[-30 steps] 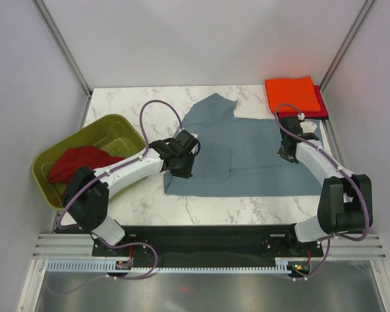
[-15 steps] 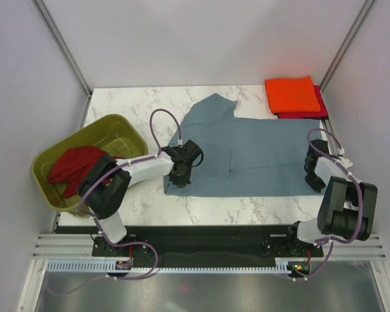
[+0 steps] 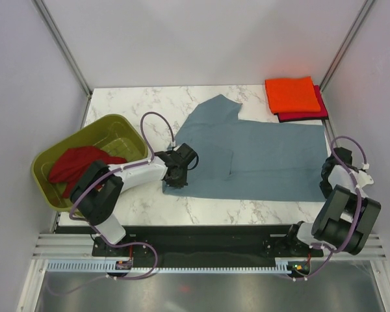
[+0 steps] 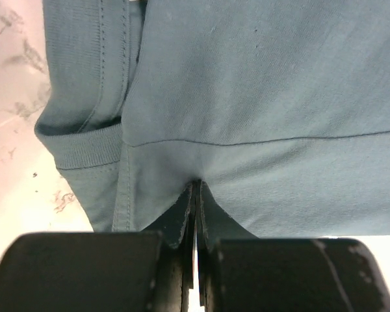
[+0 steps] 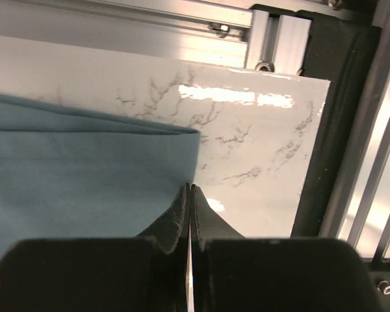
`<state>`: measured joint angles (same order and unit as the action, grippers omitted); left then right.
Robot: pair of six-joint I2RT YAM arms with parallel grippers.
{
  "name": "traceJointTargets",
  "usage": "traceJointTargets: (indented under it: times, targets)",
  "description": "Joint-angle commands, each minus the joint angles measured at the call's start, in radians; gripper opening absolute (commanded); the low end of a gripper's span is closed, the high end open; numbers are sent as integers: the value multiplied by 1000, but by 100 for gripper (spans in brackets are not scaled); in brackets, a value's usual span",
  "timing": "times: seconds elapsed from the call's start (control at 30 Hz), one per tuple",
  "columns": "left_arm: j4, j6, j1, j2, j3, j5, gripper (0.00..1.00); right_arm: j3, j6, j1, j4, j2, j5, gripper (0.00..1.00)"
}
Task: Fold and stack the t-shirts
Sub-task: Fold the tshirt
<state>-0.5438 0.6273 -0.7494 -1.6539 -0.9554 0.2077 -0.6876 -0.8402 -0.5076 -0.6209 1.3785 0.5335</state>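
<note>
Now left claw (image 4: 195,186) and right claw (image 5: 190,188) each pinch opposite edges of the blue-grey t-shirt (image 3: 266,156).

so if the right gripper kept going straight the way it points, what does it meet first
Probably the bare marble table, just past the blue-grey t-shirt edge where the right gripper sits shut; then the metal rail. Depth is hard to judge.

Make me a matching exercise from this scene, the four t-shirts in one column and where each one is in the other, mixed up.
1. blue-grey t-shirt
2. orange t-shirt
3. dark red t-shirt
4. magenta-red t-shirt

A. bunched in the green tub
B. bottom of the folded pile
C. spread out flat
D. top of the folded pile

Pairs: 1-C, 2-D, 3-A, 4-B
</note>
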Motion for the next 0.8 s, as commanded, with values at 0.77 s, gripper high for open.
traceJointTargets:
  times: [0.77]
  targets:
    - [-68, 40, 10, -34, 13, 84, 2, 77, 86, -40, 61, -17, -141, 0]
